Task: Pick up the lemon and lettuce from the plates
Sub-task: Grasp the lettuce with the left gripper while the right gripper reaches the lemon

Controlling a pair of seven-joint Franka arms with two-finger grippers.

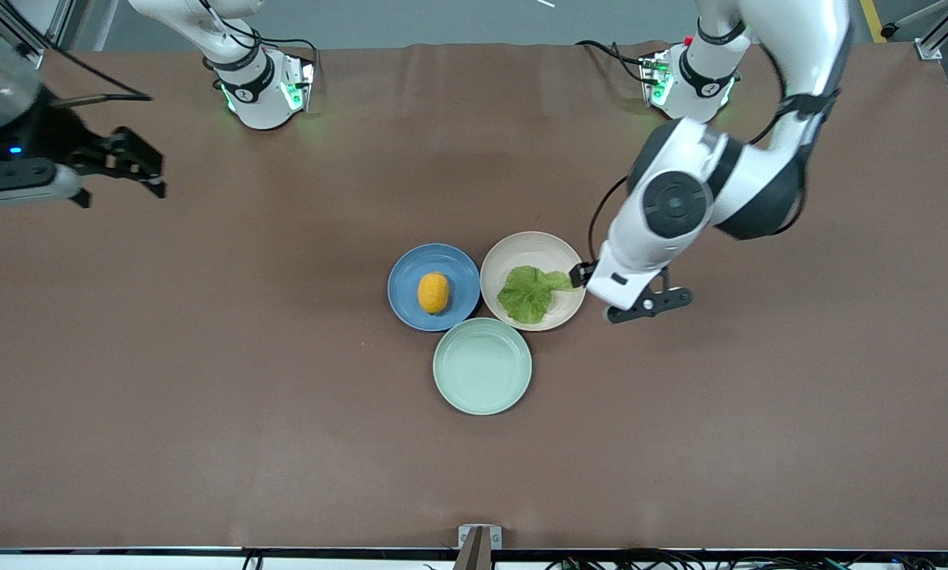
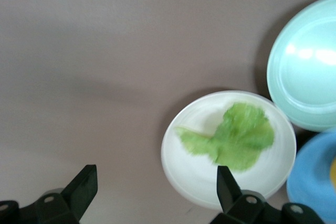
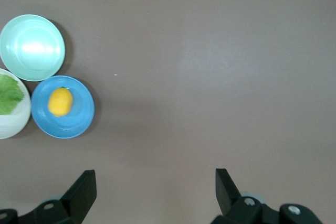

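The lemon (image 1: pixel 434 292) lies on the blue plate (image 1: pixel 407 273) at the table's middle. The lettuce (image 1: pixel 530 294) lies on the beige plate (image 1: pixel 531 247) beside it, toward the left arm's end. My left gripper (image 1: pixel 593 279) is open and empty, well above the beige plate's rim at that end. In the left wrist view (image 2: pixel 156 178) one finger (image 2: pixel 226 182) is over the beige plate (image 2: pixel 191 169) near the lettuce (image 2: pixel 236 135), the other over bare table. My right gripper (image 1: pixel 153 170) is open and empty, up over the right arm's end of the table (image 3: pixel 155 179), well away from the lemon (image 3: pixel 60 102).
A pale mint-green plate (image 1: pixel 483 366) stands empty, touching both plates and nearer to the front camera. It also shows in the left wrist view (image 2: pixel 307 77) and the right wrist view (image 3: pixel 32 47). Brown table all around.
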